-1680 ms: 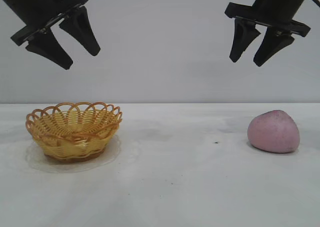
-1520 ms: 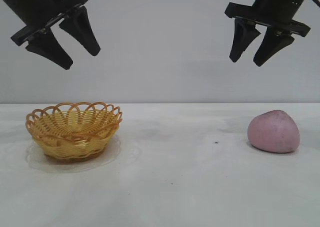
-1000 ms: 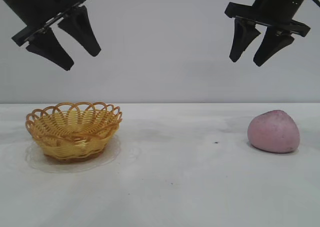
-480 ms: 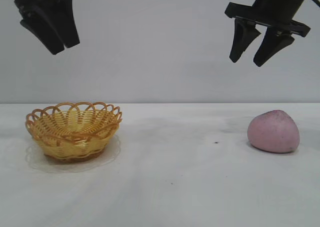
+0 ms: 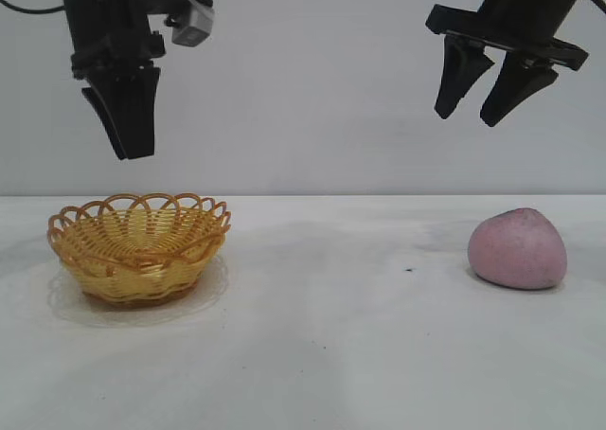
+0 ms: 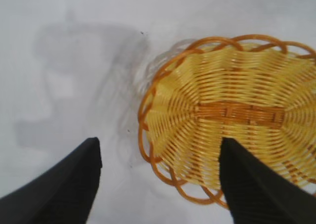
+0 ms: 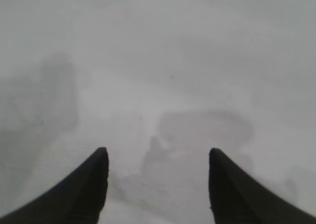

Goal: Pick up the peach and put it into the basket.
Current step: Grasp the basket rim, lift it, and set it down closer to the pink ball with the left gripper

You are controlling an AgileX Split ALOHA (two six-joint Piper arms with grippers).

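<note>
The left gripper [image 5: 125,132] is hanging high above the basket [image 5: 139,247], pointing almost straight down. From outside it is showing edge-on, so one finger is hiding the other; its wrist view is showing the jaws spread with nothing between them, and the far side of the basket [image 6: 232,115] is running off that picture. The right gripper [image 5: 485,94] is hovering high over the right side of the table [image 5: 341,335], jaws spread and empty, its arm cut off by the upper edge. The peach [image 5: 518,249] is lying on the table well right of the basket, below that gripper. Compared with a moment ago, the left gripper is sitting lower and more upright; the right gripper, peach and basket are staying where they were.
</note>
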